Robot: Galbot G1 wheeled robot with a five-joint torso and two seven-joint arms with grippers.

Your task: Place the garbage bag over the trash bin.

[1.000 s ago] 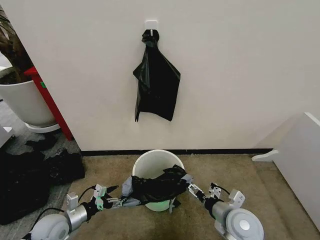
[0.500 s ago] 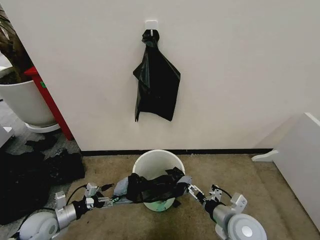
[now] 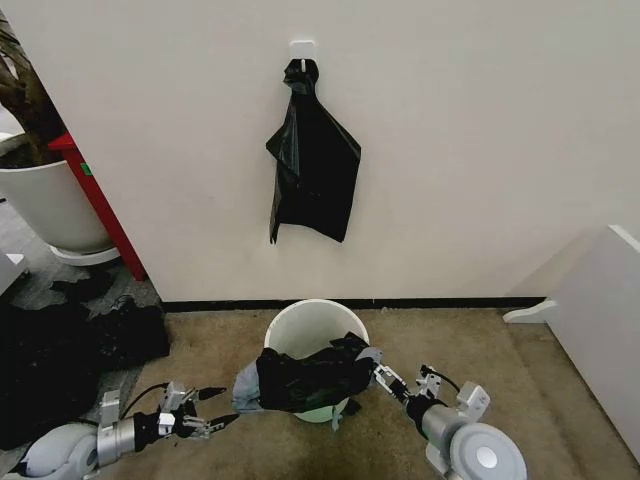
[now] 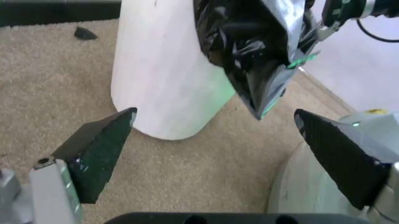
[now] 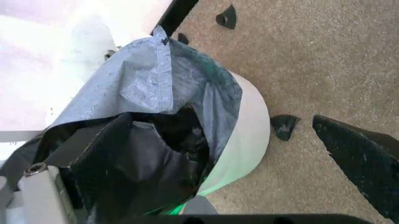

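The left gripper (image 3: 205, 410) has its jaws spread wide with nothing between them; in the left wrist view the two dark fingers (image 4: 100, 151) stand far apart over bare carpet, just beside the trash bin (image 4: 165, 79) and clear of it. The right gripper (image 3: 378, 375) is at the bin's rim on the robot's right; in the right wrist view one finger (image 5: 358, 161) hangs free over the carpet while the other is buried in the plastic — its jaws are parted, and I cannot tell whether that buried finger grips any film.

The garbage bag (image 3: 305, 377) lies draped over the near half of the trash bin (image 3: 305, 325), its wrinkled black plastic hanging down the outside of the near wall and bunched over the rim; the far half of the bin's mouth is uncovered. The bag's mouth (image 5: 156, 93) gapes open over the bin's rim.

The bin stands on brown carpet (image 3: 520, 370) close to a white wall. On that wall, straight above the bin, a narrower black sack (image 3: 312, 165) hangs from a hook (image 3: 301, 50). Well to the robot's left of the bin sit a white planter (image 3: 50, 205) and dark bundles (image 3: 60, 355) on the floor.
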